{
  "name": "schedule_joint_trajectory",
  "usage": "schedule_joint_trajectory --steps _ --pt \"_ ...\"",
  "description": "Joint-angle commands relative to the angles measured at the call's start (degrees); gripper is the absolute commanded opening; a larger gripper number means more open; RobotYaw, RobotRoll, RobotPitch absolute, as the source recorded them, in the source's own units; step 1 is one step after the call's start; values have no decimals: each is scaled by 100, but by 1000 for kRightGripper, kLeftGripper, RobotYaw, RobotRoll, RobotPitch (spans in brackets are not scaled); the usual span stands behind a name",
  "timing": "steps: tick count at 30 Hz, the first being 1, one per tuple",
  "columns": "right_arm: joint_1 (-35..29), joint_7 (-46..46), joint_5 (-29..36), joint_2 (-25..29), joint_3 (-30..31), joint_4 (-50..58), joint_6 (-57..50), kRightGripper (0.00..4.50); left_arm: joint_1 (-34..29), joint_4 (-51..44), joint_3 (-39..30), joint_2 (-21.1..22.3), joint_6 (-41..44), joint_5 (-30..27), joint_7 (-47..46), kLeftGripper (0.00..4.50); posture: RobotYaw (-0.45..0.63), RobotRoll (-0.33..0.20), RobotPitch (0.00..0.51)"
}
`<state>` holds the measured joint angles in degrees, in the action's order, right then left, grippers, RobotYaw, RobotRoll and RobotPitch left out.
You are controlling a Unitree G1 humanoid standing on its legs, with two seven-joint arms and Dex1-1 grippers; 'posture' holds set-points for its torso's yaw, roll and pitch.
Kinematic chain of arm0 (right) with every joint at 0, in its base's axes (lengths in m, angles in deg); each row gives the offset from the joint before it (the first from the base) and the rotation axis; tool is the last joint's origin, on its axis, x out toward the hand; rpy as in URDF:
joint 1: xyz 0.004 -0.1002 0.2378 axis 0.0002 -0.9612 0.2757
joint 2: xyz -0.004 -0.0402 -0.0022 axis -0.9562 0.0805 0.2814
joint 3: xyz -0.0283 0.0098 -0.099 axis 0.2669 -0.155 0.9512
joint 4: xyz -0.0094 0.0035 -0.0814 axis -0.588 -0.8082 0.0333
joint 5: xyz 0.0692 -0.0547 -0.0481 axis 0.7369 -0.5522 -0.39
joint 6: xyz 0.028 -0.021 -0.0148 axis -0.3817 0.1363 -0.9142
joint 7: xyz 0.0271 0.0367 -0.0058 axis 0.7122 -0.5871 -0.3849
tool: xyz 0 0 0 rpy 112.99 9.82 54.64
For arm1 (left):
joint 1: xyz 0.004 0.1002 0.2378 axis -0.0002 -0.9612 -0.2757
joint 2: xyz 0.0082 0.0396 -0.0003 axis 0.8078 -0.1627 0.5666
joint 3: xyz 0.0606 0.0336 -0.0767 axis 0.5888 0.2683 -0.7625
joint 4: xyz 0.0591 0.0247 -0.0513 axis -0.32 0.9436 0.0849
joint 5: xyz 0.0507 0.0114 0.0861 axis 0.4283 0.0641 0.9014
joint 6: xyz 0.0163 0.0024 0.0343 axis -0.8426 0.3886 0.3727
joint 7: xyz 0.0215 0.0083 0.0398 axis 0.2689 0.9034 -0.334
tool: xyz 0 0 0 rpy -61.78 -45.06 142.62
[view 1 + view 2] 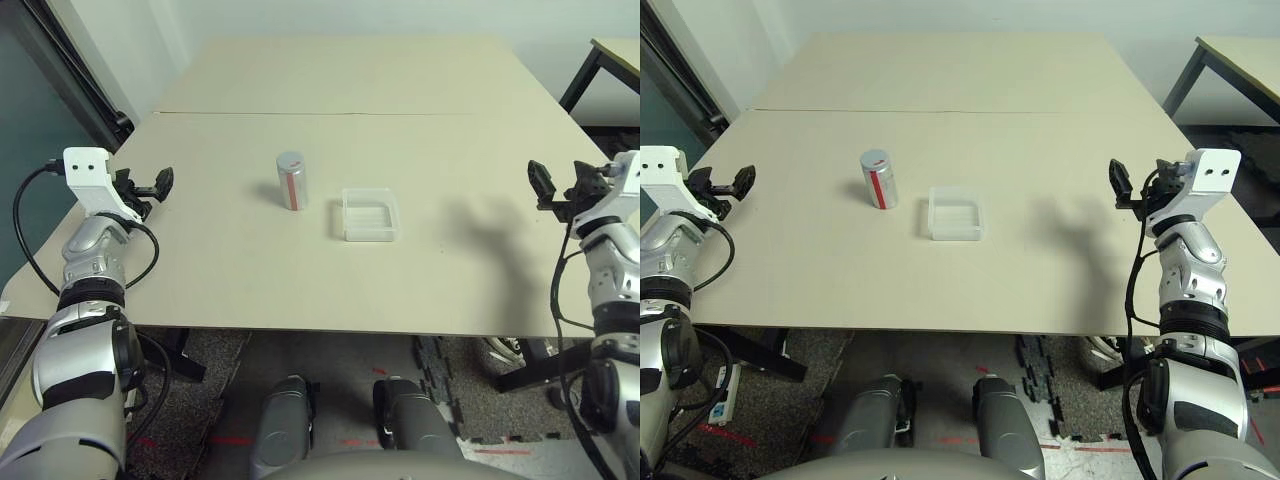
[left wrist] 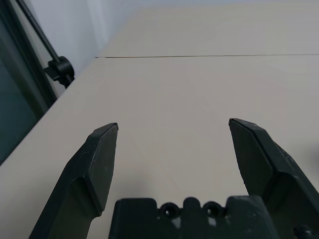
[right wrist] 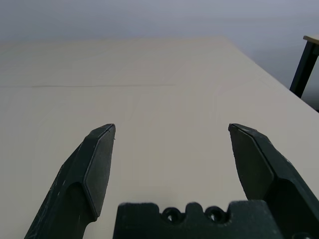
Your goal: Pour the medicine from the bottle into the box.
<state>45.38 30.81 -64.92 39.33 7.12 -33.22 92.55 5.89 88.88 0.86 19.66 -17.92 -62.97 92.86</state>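
Silver-grey and red-striped, the small cylindrical bottle [image 1: 291,181] stands upright and capped mid-table, just beside the shallow clear plastic box [image 1: 370,215], apparently empty, though specks would be too small to see. The left gripper [image 1: 147,187] and right gripper [image 1: 556,185] hover at the table's sides, fingers spread wide, empty. Nothing has begun: grasping, uncapping and pouring remain.

Count on the surface [image 1: 200,260]: one bottle [image 1: 291,181], silver-grey with a red stripe, cap on. One clear box [image 1: 370,215] (shallow, square). Two tools, one left tool [image 1: 145,186], one right tool [image 1: 556,185], each with two black fingers.
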Motion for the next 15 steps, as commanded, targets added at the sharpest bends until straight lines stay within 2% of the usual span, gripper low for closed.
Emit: schedule_joint_trajectory --steps 1,6,10,15 --pt "-78 -11 63 89 -91 140 -123 4500 -11 220 -17 59 -26 79 -41 4463 3 0 93" --pt "-17 71 111 194 -30 368 -317 4500 196 167 55 6 19 94 229 4463 -25 0 104" --pt "48 307 252 323 40 775 -772 4500 474 -33 177 -55 141 38 849 4463 -24 0 97" --pt "42 874 477 557 287 1622 -1679 4500 703 -693 391 -56 705 -105 1886 4463 16 0 90"
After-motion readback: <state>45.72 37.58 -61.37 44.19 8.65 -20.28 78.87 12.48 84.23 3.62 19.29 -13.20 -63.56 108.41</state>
